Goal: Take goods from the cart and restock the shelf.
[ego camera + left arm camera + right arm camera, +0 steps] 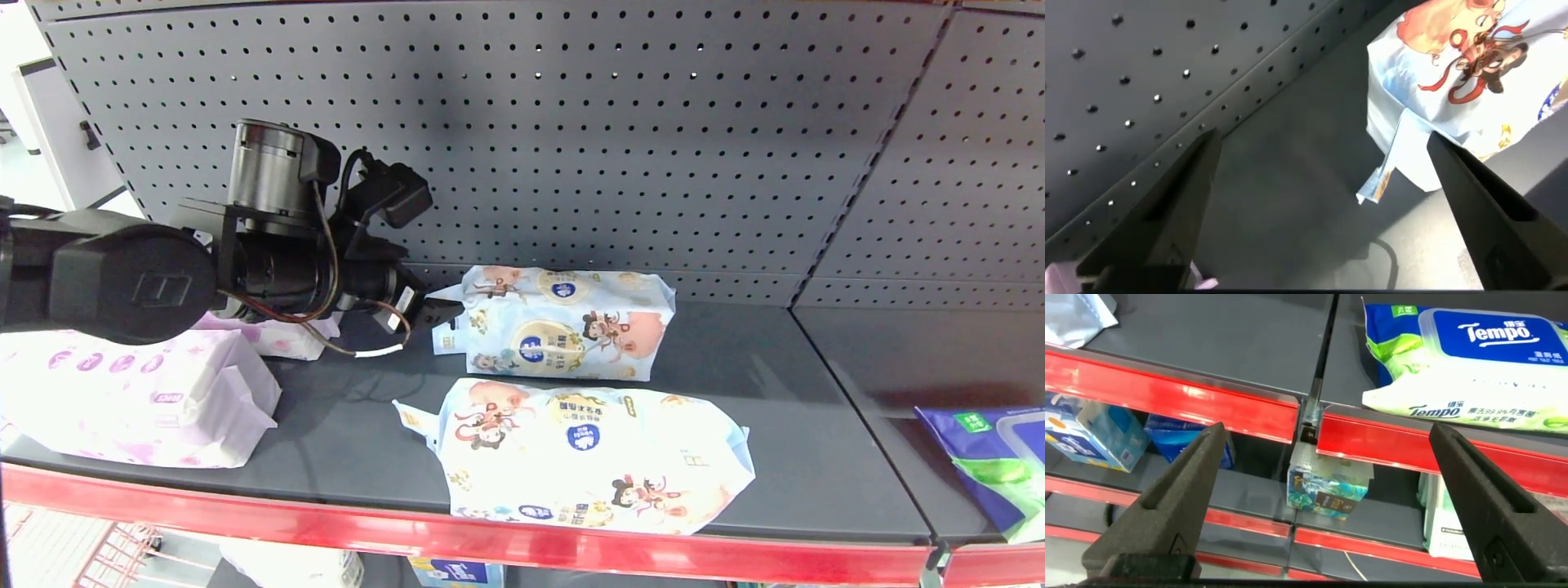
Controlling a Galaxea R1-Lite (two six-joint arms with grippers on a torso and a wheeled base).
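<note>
Jaws stand wide and empty on the left gripper [437, 314], just beside the crimped end of the rear tissue pack [563, 322], which lies on the shelf [816, 392] against the pegboard [571, 122]. A front tissue pack [588, 457] lies before it, a pink pack [131, 400] to its left and a wipes pack [992, 465] far to its right. The right gripper [1327, 433], jaws also wide and empty, faces the red shelf edge [1167, 384]. The rear pack looks light, soft and slick-filmed, so it is probably best squeezed across its body, not by the flimsy seal. It carries cartoon figures and round labels, with lettering too small to read.
</note>
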